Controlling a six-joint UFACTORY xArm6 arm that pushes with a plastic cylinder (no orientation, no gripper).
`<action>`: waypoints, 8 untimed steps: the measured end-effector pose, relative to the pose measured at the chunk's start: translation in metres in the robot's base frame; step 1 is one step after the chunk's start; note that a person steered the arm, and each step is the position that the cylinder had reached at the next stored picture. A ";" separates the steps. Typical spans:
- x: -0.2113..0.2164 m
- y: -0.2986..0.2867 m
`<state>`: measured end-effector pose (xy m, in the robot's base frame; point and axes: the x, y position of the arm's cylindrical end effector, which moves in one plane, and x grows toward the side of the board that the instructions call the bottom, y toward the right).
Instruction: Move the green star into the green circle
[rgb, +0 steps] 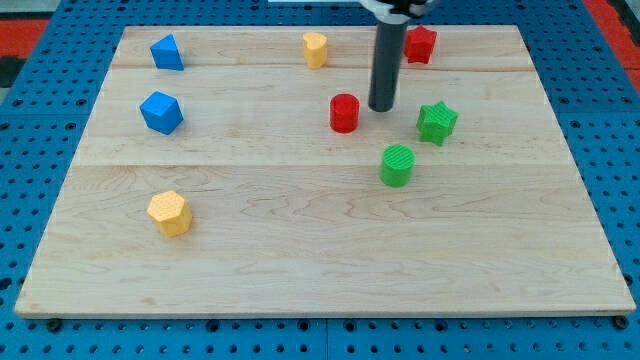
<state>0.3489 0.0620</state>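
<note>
You are seeing my tip resting on the wooden counter, no gripper showing, sitting between the red cylinder and the green star, green circle lying just below-left of that star, apart from it

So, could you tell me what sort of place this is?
Probably a robotics lab bench: a wooden board on a blue pegboard, small coloured blocks like the green star, and my tip.

We see a pale wooden desk on a blue pegboard. On it lie, far left, two blue blocks and, nearer, a yellow block. Further right sit another yellow block, a red star, a red cylinder, a green star and a green circle.
</note>
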 end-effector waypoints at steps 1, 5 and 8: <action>0.000 -0.004; -0.008 0.081; 0.020 0.082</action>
<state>0.3685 0.1436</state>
